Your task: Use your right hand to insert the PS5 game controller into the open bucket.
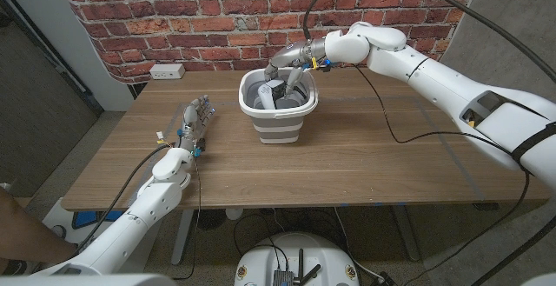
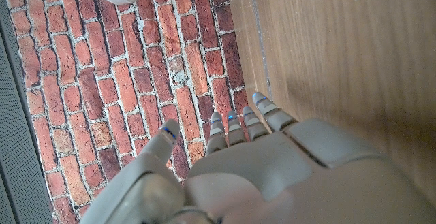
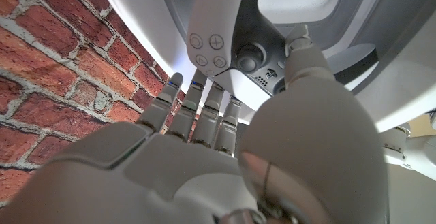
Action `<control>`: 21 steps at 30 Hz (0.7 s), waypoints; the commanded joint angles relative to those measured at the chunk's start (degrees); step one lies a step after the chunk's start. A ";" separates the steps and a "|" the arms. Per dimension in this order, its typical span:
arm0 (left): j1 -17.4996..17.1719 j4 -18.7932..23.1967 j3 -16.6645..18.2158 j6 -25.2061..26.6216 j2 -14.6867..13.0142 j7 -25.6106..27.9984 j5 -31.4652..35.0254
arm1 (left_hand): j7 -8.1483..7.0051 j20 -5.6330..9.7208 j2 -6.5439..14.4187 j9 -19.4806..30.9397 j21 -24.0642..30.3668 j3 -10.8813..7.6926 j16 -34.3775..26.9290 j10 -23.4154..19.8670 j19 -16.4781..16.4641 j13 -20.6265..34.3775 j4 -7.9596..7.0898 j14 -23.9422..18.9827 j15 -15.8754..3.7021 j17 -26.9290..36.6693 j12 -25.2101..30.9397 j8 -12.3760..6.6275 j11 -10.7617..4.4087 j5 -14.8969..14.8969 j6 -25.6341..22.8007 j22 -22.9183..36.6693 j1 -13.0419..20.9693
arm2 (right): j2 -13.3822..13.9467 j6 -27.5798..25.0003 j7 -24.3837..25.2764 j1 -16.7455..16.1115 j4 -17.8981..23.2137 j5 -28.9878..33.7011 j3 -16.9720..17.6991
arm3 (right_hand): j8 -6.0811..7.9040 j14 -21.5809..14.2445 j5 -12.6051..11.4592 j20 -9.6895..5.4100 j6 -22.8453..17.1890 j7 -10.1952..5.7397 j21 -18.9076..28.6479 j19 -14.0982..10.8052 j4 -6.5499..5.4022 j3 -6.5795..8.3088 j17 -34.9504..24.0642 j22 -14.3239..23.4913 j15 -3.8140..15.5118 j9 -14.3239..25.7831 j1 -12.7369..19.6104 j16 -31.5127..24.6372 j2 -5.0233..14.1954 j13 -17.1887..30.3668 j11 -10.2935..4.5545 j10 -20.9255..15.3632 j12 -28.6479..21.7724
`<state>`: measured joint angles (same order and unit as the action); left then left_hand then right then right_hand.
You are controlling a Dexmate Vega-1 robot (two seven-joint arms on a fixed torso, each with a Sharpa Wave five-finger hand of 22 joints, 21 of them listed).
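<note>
The white PS5 controller (image 1: 276, 96) stands on end inside the open bucket (image 1: 280, 128), a grey collapsible tub with a white rim at the table's far middle. My right hand (image 1: 293, 67) reaches over the rim from the right and grips the controller. In the right wrist view my thumb (image 3: 306, 67) presses beside a thumbstick of the controller (image 3: 225, 47), with my fingers (image 3: 197, 108) along its other side and the bucket's inner wall (image 3: 402, 40) behind. My left hand (image 1: 195, 119) hovers over the table left of the bucket, fingers apart, holding nothing; the left wrist view shows the left hand (image 2: 259, 169) beside the wood.
A brick wall runs behind the wooden table (image 1: 365, 173). A white power outlet (image 1: 167, 71) sits at the wall's foot on the far left. A thin black cable (image 1: 408, 138) from my right arm trails over the table's right half.
</note>
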<state>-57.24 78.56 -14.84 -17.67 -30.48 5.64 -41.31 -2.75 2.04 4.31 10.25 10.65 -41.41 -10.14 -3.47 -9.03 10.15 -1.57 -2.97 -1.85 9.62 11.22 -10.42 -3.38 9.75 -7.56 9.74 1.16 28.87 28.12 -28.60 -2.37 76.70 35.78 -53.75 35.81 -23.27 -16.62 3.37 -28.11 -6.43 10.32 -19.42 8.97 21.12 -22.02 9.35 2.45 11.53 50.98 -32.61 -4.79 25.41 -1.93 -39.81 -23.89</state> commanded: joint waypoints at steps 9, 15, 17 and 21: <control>-0.57 -0.07 0.18 0.10 -0.16 -0.44 -0.54 | 0.16 3.11 3.17 0.16 0.35 -0.14 0.03 0.22 0.04 0.14 0.11 0.26 -0.01 0.15 -0.10 -0.27 -0.23 0.11 -0.60 0.09 0.01 | -0.38 -0.53 0.71 -0.69 -1.35 3.03 -2.67 | 5.02 -0.44 -0.38 -1.22 -9.94 -5.42 0.77 -1.59 0.27 0.13 -0.53 0.24 8.00 0.21 -0.54 -0.39 6.85 0.31 -10.47 -14.17 0.33; -0.44 -0.15 0.05 0.40 -0.15 -0.33 -0.48 | 0.11 3.09 3.18 0.16 0.36 -0.15 0.03 0.21 0.03 0.14 0.11 0.27 -0.02 0.15 -0.10 -0.26 -0.30 0.10 -0.57 0.09 0.00 | 0.64 -1.16 0.67 -1.50 1.06 3.69 -2.35 | 4.97 -0.71 -0.41 -1.23 -9.94 -5.44 0.77 -1.68 0.29 0.11 -0.62 0.25 8.06 0.21 -0.49 -0.54 6.91 0.37 -10.46 -14.05 0.43; -0.37 -0.30 0.03 0.40 -0.04 -0.33 -0.53 | 0.12 3.07 3.17 0.16 0.37 -0.14 0.03 0.25 0.01 0.14 0.11 0.26 -0.03 0.15 -0.11 -0.26 -0.35 0.10 -0.59 0.09 -0.01 | 0.71 -1.27 0.42 -1.68 1.53 3.51 -2.18 | 4.98 -0.89 -0.45 -1.21 -10.04 -5.39 0.76 -1.72 0.29 0.16 -0.66 0.26 8.14 0.21 -0.44 -0.60 7.04 0.42 -10.47 -14.10 0.42; -0.14 -0.81 -0.02 0.01 0.19 -0.87 -0.68 | 0.08 3.00 3.19 0.16 0.37 -0.15 0.03 0.26 0.02 0.14 0.11 0.27 -0.04 0.15 -0.11 -0.26 -0.34 0.10 -0.58 0.09 -0.02 | 0.47 -1.33 -0.28 -1.51 1.53 3.76 -2.38 | 4.98 -1.00 -0.48 -1.03 -10.15 -5.32 0.77 -1.82 0.29 0.16 -0.63 0.26 8.14 0.20 -0.47 -0.55 7.00 0.48 -10.46 -14.12 0.45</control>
<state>-57.69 78.55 -14.69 -17.49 -30.65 5.44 -41.71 -2.75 2.04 4.31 10.25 10.66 -41.41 -10.14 -3.47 -9.03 10.15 -1.57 -2.97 -1.85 9.62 11.22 -10.42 -3.38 9.75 -7.56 9.74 1.16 28.99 27.40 -27.74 -3.38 76.72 38.82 -55.91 35.81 -23.71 -16.62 2.14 -28.12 -6.42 10.64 -20.68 9.36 20.73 -22.48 9.49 2.45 11.55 50.98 -32.86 -4.79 25.71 -1.73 -40.03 -23.28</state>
